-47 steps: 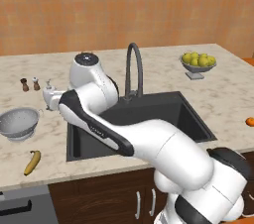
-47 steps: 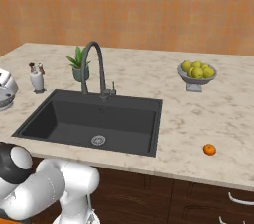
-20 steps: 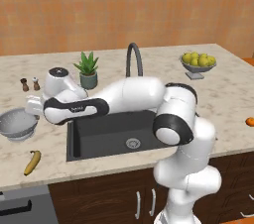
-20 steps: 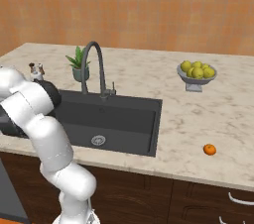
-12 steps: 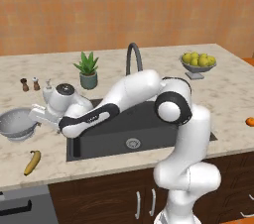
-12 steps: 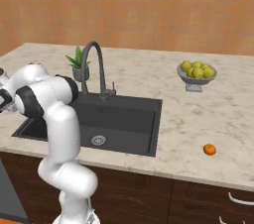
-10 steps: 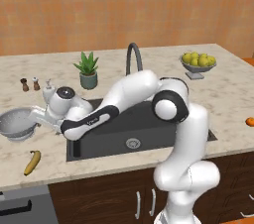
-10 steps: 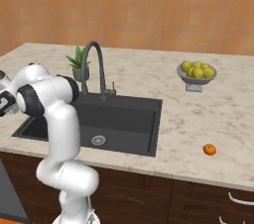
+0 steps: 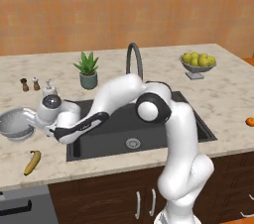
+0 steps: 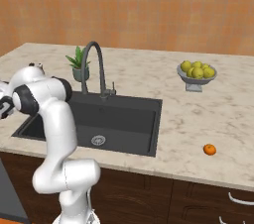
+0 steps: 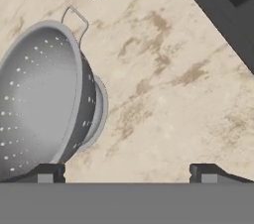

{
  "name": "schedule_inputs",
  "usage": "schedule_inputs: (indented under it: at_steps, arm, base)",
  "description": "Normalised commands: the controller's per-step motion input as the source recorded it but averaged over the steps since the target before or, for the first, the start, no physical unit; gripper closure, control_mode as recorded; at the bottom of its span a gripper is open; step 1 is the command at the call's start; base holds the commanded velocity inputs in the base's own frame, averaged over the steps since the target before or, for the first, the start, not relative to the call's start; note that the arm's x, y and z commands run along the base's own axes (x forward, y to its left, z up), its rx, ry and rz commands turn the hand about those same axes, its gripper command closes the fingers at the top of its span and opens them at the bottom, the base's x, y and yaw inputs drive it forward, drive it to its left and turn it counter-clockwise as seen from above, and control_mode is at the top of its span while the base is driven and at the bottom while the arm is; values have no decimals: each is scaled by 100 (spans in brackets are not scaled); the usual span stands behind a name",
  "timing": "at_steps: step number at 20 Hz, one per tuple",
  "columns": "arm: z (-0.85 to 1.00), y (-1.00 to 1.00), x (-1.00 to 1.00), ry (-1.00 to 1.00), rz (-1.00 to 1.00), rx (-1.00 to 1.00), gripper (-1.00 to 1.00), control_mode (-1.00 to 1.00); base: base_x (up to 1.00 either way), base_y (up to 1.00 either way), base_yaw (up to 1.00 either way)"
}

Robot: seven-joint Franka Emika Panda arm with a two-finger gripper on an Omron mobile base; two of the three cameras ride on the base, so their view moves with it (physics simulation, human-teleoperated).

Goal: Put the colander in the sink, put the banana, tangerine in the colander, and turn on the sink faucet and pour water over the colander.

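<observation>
The gripper (image 11: 126,173) has its fingers spread wide with nothing between them, its two dark tips standing well apart over bare marble in the hand view, one tip right at the wall of the colander (image 11: 42,96). Against the left base view of half a second ago, the hand has dropped lower and closer to the counter (image 9: 225,99), and now sits just beside the colander (image 9: 16,123), between it and the left edge of the sink (image 9: 134,129). The colander itself has not shifted; it stands upright on the counter, left of the basin. The banana (image 9: 32,161) lies where it did, on the counter nearer the front edge, in front of the colander and apart from it. The tangerine (image 10: 210,149) rests far off on the counter right of the sink, unchanged. The sink faucet (image 10: 95,67) arches over the back of the basin, with a small potted plant (image 9: 88,69) to its left.
</observation>
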Motion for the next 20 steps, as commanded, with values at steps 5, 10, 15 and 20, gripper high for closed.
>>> schedule_inputs:
  at_steps: [5,10,15,20]
  arm:
    - [10,2,35,2,-11,0,-100,-100]
    - [7,7,54,8,-6,0,-100,-100]
    - [0,25,54,17,-1,0,-100,-100]
    - [0,33,37,20,0,0,-100,-100]
  base:
    - [0,0,0]
    - [0,0,0]
    - [0,0,0]
    - [0,0,0]
